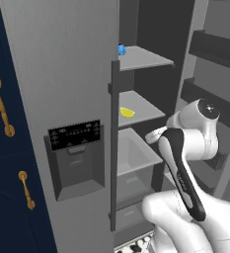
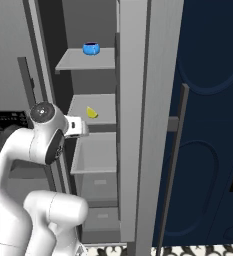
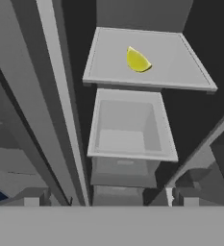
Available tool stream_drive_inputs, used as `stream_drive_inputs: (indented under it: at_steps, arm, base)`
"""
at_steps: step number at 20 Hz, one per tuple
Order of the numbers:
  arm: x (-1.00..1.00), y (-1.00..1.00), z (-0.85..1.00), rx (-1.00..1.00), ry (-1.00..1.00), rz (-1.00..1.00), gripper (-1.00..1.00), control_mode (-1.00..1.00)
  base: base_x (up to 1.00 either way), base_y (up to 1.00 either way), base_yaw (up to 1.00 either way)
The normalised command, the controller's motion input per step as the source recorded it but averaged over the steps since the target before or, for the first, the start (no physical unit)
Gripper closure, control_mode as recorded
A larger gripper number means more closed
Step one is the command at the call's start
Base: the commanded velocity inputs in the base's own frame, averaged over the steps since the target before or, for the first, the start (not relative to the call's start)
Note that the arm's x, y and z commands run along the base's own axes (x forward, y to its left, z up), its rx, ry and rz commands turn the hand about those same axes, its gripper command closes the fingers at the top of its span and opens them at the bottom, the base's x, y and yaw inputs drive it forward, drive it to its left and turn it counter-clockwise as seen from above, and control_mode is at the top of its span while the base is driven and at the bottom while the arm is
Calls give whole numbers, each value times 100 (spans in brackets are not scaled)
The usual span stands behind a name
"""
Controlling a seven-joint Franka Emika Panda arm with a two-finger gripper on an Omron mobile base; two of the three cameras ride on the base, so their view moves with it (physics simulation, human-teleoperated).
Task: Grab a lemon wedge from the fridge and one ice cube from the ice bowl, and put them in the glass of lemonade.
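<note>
The grey fridge [image 1: 62, 74] stands with its right door swung open. On its middle shelf [image 3: 171, 72] lies the lemon wedge [image 3: 137, 61], small and bright yellow, which also shows from the left base [image 1: 127, 112] and the right base [image 2: 91, 112]. My gripper [image 3: 108, 199] is open with nothing between its fingers. It hangs in front of the open compartment, below and short of the wedge, looking down and in over the drawers. The ice cube, ice bowl and glass of lemonade are out of view.
A small blue object [image 2: 91, 48] sits on the upper shelf. Under the lemon's shelf is an open grey bin [image 3: 128, 129] above drawers. The opened door's bins [image 1: 210, 49] stand to the right, the shut door with its black dispenser panel [image 1: 74, 134] to the left. Navy cabinets [image 1: 3, 173] flank the fridge.
</note>
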Motion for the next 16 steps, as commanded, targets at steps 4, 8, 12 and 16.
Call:
stream_drive_inputs:
  at_steps: [4, 8, 12, 16]
  arm:
    - [56, 0, 0, 0, 0, 10, -100, -100]
    - [45, 0, 0, 0, 0, 8, -100, -100]
    - [49, 0, 0, 0, 0, 3, -100, -100]
    - [44, 0, 0, 0, 0, 1, -100, -100]
  base:
    - [0, 0, 0]
    - [0, 0, 0]
    - [0, 0, 0]
    - [0, 0, 0]
